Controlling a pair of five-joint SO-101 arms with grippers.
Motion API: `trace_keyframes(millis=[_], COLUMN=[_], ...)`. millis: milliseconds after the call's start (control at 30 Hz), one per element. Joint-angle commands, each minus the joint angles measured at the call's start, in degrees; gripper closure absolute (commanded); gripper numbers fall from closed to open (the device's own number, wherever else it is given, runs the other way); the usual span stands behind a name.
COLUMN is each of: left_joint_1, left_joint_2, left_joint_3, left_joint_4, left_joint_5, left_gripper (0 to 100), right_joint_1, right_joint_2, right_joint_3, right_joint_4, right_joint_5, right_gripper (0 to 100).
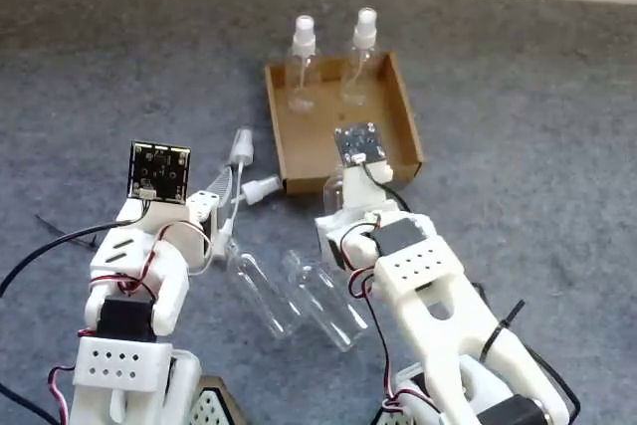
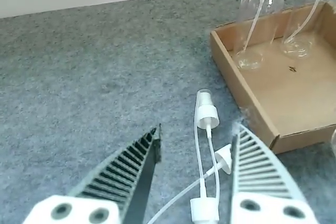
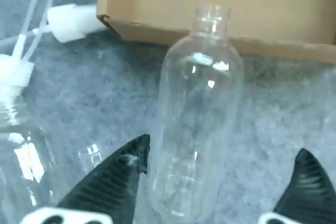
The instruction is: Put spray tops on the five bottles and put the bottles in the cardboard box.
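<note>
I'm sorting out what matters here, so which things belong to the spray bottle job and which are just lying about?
Job:
cardboard box
two capped bottles standing in it
three open bottles outside it
three loose spray tops

Not the job:
grey carpet
black cable by an arm

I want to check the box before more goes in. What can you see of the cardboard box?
The cardboard box is a shallow, open brown tray with low walls, lying flat on the grey carpet. Two capped bottles stand upright at its far end. A loose spray top lies just off its near corner, and an uncapped bottle is by its near wall; contact unclear.
</note>
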State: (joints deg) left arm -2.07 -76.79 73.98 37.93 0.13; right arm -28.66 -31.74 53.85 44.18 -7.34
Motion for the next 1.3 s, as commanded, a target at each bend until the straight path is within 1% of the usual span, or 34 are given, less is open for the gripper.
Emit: trace_keyframes(millis=[0,133,233,400,533,700,800,900,1000,1100,1200,1267], left_joint_1=[-0.8,-0.8,-0.8,-0.8,-0.8,-0.8,-0.8,-0.8,-0.8,-0.8,-0.8,-0.8], left_joint_2=[0.7,0.7,0.7,0.7,0.7,0.7,0.7,0.7,0.7,0.7,0.7,0.7], left_joint_3=[-0.4,-0.4,-0.4,-0.4,-0.4,-0.3,-0.3,-0.3,-0.3,-0.3,-0.3,-0.3], left_joint_4=[-1.5,-1.5,-1.5,-1.5,-1.5,-1.5,-1.5,-1.5,-1.5,-1.5,-1.5,-1.5], left_joint_5=[-0.2,-0.2,-0.2,-0.2,-0.2,-0.2,-0.2,-0.2,-0.2,-0.2,-0.2,-0.2], left_gripper=[80,80,80,80,80,80,80,80,80,80,80,80], right_joint_1=[-1.8,-4.6,-5.2,-5.1,-5.1,-0.7,1.8,4.8,7.6,10.5,16.5,21.8], right_joint_2=[-1.7,-1.7,-1.7,-1.8,-2.4,-2.4,-2.4,-2.5,-2.8,-6.3,-13.1,-17.5], right_joint_3=[0.2,3.0,4.4,4.8,5.0,5.0,5.1,4.4,3.3,-1.5,-4.9,-7.3], right_joint_4=[-4.9,-5.4,-5.5,-5.5,-5.4,-5.4,-4.9,-0.5,7.3,14.5,21.8,25.8], right_joint_5=[-0.5,-0.4,-0.4,-0.4,-0.3,-0.3,-0.3,-0.3,0.7,5.0,8.6,12.9], right_gripper=[65.2,65.2,65.8,74.1,76.5,85.2,87.5,87.5,87.5,87.5,87.5,87.5])
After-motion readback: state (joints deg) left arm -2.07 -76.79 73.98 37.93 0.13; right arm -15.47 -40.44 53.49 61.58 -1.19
